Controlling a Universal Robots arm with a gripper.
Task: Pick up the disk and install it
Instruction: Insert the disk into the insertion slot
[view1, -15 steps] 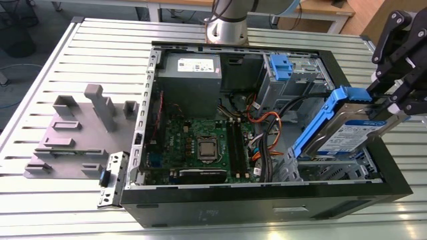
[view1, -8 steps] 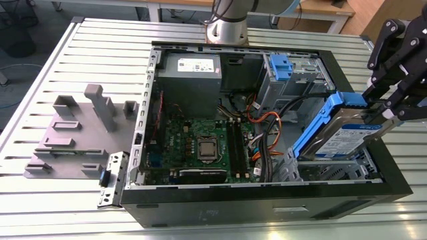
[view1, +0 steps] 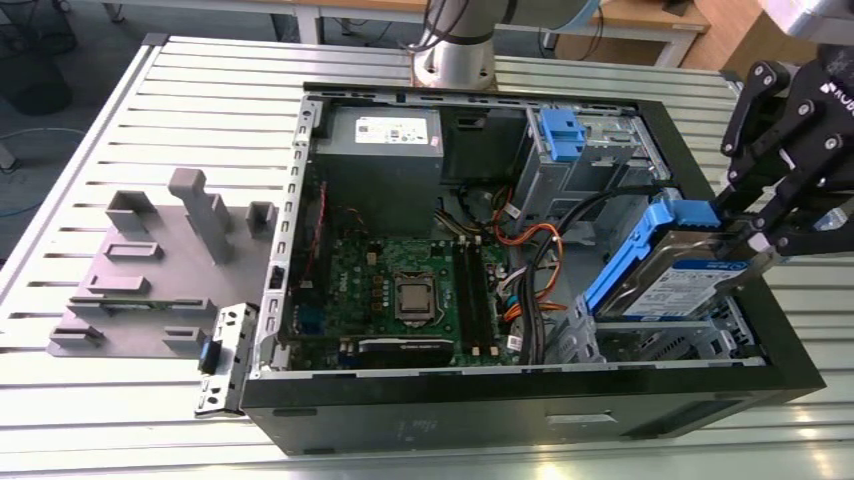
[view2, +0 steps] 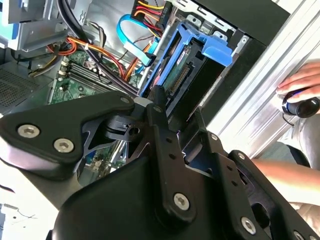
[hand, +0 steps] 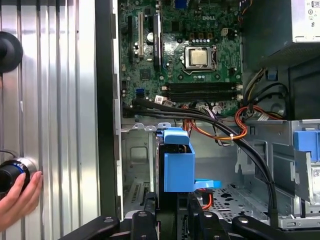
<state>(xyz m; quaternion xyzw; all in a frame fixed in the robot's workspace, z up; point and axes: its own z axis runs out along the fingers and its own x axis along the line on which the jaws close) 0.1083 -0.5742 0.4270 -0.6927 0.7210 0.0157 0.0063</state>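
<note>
The disk (view1: 683, 278) is a silver drive with a blue-and-white label and blue side rails. It hangs tilted over the drive bay (view1: 667, 340) in the front corner of the open computer case (view1: 534, 410), on the exterior view's right. My black gripper (view1: 750, 243) is shut on the disk's upper end. In the second wrist view the disk (view2: 182, 75) runs edge-on away from my gripper (view2: 165, 107) toward the case. In the first wrist view the disk's blue rail (hand: 178, 167) stands just ahead of my gripper (hand: 172, 207), above the bay floor.
Inside the case are a green motherboard (view1: 400, 285), a grey power supply box (view1: 380, 135), a blue latch on a metal cage (view1: 567, 135) and black and orange cables (view1: 534, 250) beside the bay. A grey fixture (view1: 147, 260) sits on the slatted table. A person's hand (hand: 17, 192) rests beside the case.
</note>
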